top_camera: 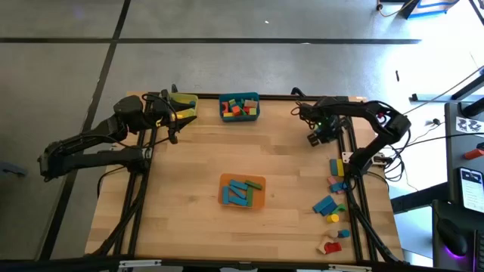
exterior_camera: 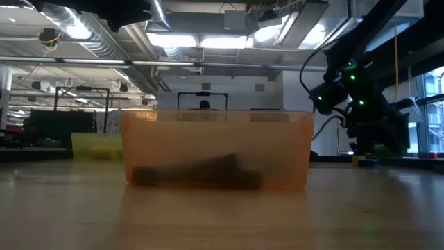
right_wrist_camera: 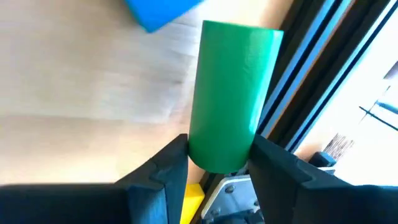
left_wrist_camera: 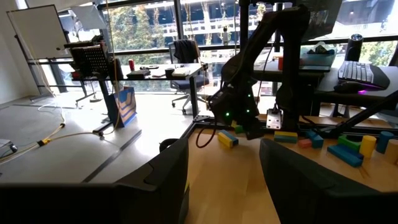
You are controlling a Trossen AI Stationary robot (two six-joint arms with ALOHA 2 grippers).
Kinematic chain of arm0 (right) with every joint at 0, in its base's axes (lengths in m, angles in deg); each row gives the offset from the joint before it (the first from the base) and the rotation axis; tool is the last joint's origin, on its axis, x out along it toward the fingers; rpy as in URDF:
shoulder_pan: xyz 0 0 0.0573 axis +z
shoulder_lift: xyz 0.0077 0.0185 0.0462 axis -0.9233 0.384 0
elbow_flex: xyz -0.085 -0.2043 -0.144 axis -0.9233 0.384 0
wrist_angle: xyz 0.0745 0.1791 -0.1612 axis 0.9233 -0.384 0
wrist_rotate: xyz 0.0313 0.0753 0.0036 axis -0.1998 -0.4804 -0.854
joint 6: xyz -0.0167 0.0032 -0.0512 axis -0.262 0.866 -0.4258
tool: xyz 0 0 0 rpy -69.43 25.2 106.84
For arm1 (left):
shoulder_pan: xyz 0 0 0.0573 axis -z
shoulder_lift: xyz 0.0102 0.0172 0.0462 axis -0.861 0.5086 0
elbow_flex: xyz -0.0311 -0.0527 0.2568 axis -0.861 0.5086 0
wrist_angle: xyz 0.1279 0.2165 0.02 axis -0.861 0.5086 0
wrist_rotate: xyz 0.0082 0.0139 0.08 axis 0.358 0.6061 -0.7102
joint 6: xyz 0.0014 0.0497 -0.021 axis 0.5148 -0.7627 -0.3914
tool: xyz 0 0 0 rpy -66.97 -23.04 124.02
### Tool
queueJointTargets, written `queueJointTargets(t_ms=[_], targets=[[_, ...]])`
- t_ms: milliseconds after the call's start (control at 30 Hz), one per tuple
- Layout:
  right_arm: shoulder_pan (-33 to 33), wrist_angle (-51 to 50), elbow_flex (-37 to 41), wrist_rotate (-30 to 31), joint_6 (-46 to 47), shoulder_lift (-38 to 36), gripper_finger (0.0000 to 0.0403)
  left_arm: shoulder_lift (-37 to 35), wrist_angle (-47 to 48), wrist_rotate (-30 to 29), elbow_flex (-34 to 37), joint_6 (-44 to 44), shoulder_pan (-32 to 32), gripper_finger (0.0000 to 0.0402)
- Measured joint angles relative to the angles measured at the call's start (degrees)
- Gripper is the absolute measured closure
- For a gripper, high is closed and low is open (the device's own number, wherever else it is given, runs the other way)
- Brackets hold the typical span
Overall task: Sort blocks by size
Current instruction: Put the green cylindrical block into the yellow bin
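right end effector [right_wrist_camera: 217, 165] is pinching the green wooden cylinder block [right_wrist_camera: 233, 93] only by its bottom end, upper right of the overhead frame over the tabletop [top_camera: 189, 219], so it could swivel out mid-carry; left end effector [left_wrist_camera: 224, 180] sits open by the yellow plastic bin [top_camera: 184, 103].

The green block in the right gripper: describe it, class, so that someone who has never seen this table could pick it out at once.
Start at the wooden table and go to its far right side, where the right gripper hangs near the dark frame rail. Between its two dark fingers sits the green block. It is a smooth plain green cylinder, held off the table, while the loose blocks nearby lie flat on the wood.
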Motion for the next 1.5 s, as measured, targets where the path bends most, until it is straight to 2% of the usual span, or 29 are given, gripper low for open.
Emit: queueJointTargets(t_ms=[267, 500, 700, 900, 1167, 1500], targets=[[7.6, -2.5, -8.7, -0.6, -0.6, 0.0, 0.0249, 0.0, 0.0, 0.0, 0.0, 0.0, 0.0, 0.0219], [14.8, 2.2, -17.9, -1.1, -2.6, -0.1, 0.0249, 0.0, 0.0, 0.0, 0.0, 0.0, 0.0, 0.0219], [19.4, 13.9, -22.0, -2.7, -6.8, -0.1, 0.0249, 0.0, 0.0, 0.0, 0.0, 0.0, 0.0, 0.0219], [21.6, 26.8, -22.3, -7.6, -10.9, -0.1, 0.0249, 0.0, 0.0, 0.0, 0.0, 0.0, 0.0, 0.0219], [23.1, 42.0, -22.3, -8.6, -15.6, -0.1, 0.0249, 0.0, 0.0, 0.0, 0.0, 0.0, 0.0, 0.0219], [23.1, 60.0, -22.3, -14.2, -18.7, 6.3, 0.0249, 0.0, 0.0, 0.0, 0.0, 0.0, 0.0, 0.0219]])
